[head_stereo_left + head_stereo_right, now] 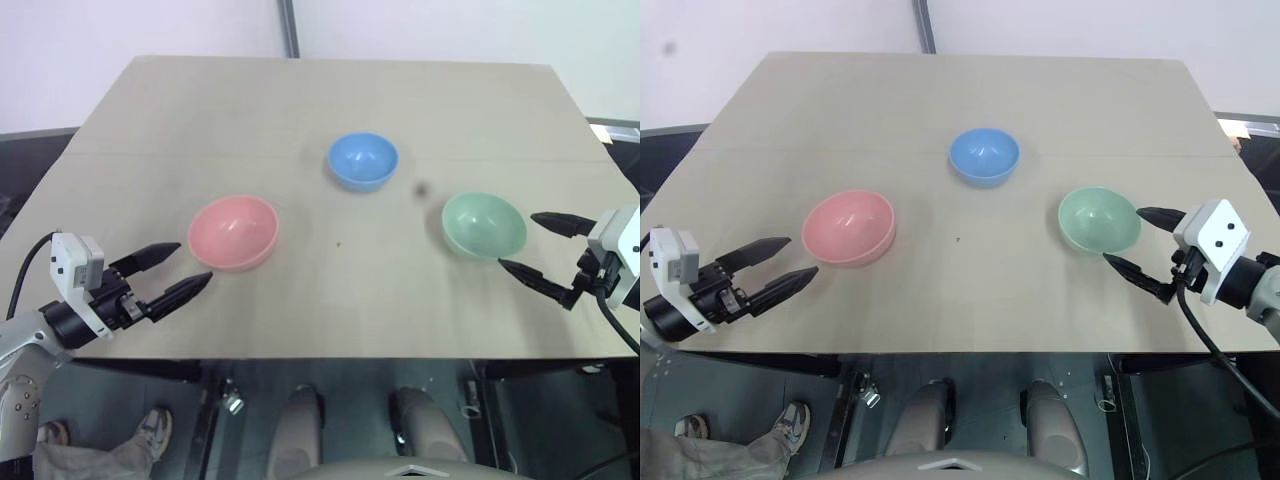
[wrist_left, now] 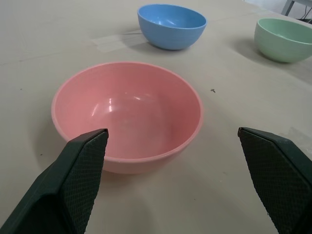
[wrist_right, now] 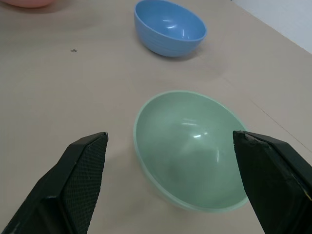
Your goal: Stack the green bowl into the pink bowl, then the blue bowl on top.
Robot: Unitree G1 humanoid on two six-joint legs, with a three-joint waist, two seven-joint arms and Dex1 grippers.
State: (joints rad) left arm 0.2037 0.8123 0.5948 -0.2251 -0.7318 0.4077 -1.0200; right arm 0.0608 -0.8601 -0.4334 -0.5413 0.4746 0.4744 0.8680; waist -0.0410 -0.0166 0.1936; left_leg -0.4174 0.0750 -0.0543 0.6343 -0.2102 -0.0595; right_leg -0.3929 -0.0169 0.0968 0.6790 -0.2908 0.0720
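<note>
- Black jaws of the left gripper [image 1: 172,272] are seen spread wide and empty at the lower left of the left eye view, just beside the pink bowl [image 1: 233,232] and pointed at it.
- At the lower right, the jaws of the right gripper [image 1: 540,248] are likewise held wide and empty, one finger above and one below the near side of the green bowl [image 1: 484,225]; no contact can be made out.
- All three bowls are set upright and apart on the pale tabletop [image 1: 300,90]: pink at centre left, green at centre right, and the blue bowl [image 1: 363,161] farther back, above the middle of the frame.
- Smooth, glossy plastic is shown, so the green bowl is judged light, stiff and somewhat slippery; it could slide or tip if pushed rather than pinched.
- A hold on the thin rim is suggested, with one finger inside the wall and one outside.
- Between the green and pink bowls the tabletop carries only a tiny dark speck [image 1: 338,243], so nothing is judged to block the carry; the blue bowl lies behind that path.
- A small dark spot [image 1: 421,188] is noted between the blue and green bowls.
</note>
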